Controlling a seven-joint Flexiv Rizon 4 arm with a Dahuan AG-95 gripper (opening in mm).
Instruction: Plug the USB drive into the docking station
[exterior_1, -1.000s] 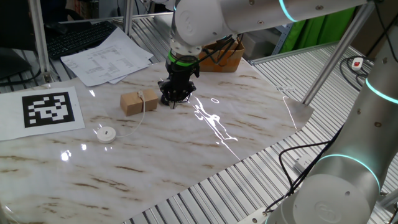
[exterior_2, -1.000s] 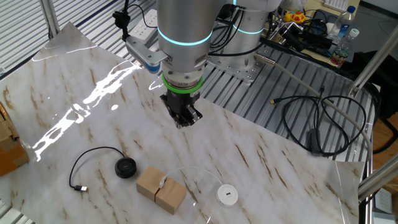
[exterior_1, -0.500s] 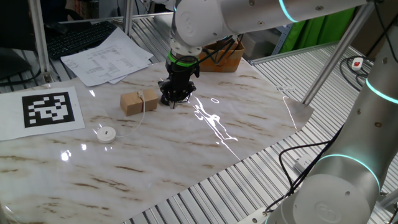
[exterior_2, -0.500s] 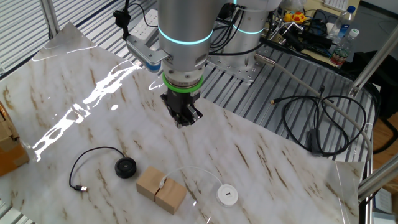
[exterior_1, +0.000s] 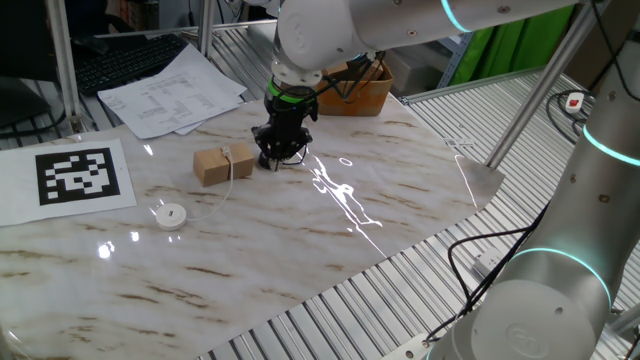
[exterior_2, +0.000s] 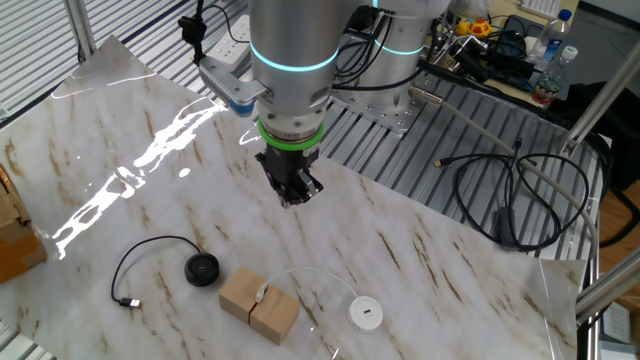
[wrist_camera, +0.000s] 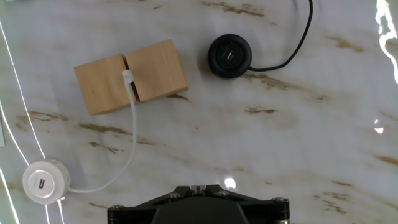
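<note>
Pucks flanked the work in the hand view: at the left edge a white puck (wrist_camera: 42, 182) sat on the bench (wrist_camera: 298, 143), its white lead (wrist_camera: 132, 134) running up to a white plug (wrist_camera: 128, 77), probably the USB drive, standing in the slot of a wooden block (wrist_camera: 152, 71). That plug lay ahead and left of the hand (exterior_2: 291, 193), its long axis along the slot. Further right, ahead of the hand, sat a black puck (wrist_camera: 229, 56), probably the dock. The hand was clenched on nothing.
</note>
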